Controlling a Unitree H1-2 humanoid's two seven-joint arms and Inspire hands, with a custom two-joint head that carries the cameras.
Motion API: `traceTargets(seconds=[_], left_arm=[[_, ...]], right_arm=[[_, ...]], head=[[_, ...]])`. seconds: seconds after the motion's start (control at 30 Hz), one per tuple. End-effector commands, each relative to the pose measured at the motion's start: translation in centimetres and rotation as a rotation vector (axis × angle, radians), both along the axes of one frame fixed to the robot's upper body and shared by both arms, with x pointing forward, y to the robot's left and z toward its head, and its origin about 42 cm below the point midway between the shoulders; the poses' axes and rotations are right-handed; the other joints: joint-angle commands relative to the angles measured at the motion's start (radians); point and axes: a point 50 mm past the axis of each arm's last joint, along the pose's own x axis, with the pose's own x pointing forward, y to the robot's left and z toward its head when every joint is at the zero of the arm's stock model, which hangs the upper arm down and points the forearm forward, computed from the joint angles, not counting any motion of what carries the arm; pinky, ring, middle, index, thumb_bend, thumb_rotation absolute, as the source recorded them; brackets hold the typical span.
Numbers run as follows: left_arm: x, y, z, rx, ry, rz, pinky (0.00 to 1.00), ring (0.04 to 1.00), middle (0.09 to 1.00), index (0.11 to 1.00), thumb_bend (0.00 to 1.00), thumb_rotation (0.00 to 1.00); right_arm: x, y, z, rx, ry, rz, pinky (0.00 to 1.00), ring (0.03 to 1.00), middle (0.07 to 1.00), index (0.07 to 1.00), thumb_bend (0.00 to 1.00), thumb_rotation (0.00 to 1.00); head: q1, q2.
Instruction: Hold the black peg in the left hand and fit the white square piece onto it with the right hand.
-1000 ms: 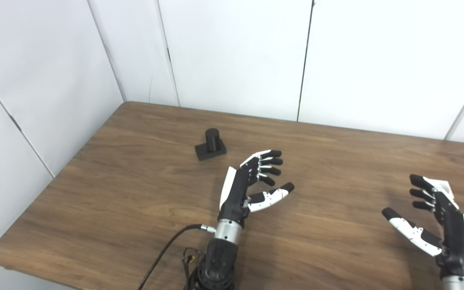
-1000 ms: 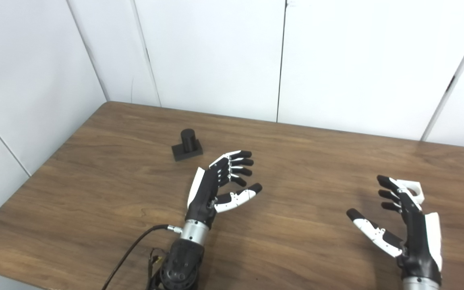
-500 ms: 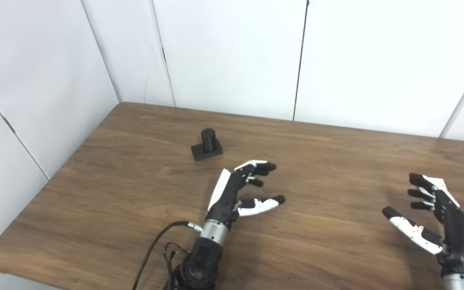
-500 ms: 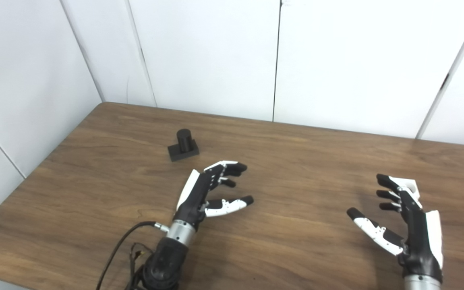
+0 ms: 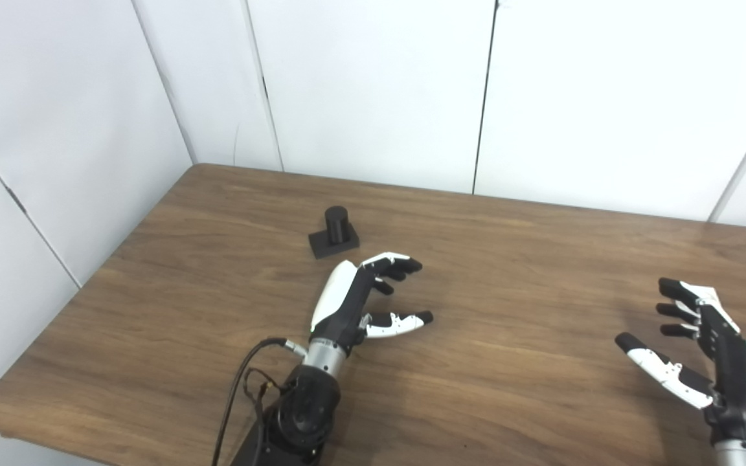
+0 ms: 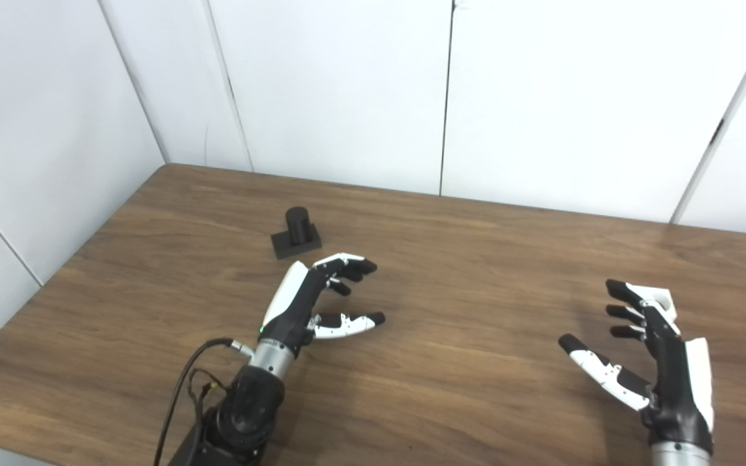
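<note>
Both empty, left hand (image 5: 360, 301) and right hand (image 5: 710, 343) hover spread; black peg (image 5: 335, 231) stands apart

Looks like a robot test cell in a lab, not anyone's home. Plain white wall panels (image 5: 373, 90) with dark seams box in a bare wooden table (image 5: 528, 401), and a loose black cable (image 5: 237, 388) runs off the robot's arm.

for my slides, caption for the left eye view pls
Both hands open: left hand near the black peg, right hand waiting.
</note>
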Motion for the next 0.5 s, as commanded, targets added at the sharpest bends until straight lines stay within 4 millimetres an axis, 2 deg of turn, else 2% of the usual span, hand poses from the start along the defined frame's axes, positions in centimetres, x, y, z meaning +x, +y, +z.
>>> traceTargets(seconds=[0.0,0.17,0.47], left_arm=[[1.2,0.2,3.0,0.052,-0.123,0.013,0.61,0.704,0.726,0.657,0.65,0.08],[1.5,0.8,3.7,0.099,-0.151,0.036,0.60,0.715,0.731,0.653,0.63,0.11],[2.1,1.7,6.0,0.148,-0.235,0.047,0.59,0.715,0.735,0.654,0.63,0.07]], right_arm=[[0.0,-1.3,-0.4,-0.040,-0.013,-0.006,0.62,0.729,0.795,0.769,0.70,0.37],[0.1,-1.4,-0.5,-0.046,-0.009,-0.008,0.62,0.727,0.795,0.767,0.71,0.38],[0.0,-1.3,-0.8,-0.043,0.010,-0.009,0.63,0.732,0.797,0.764,0.71,0.38]], head=[[0.001,0.000],[0.004,-0.001],[0.003,-0.003]])
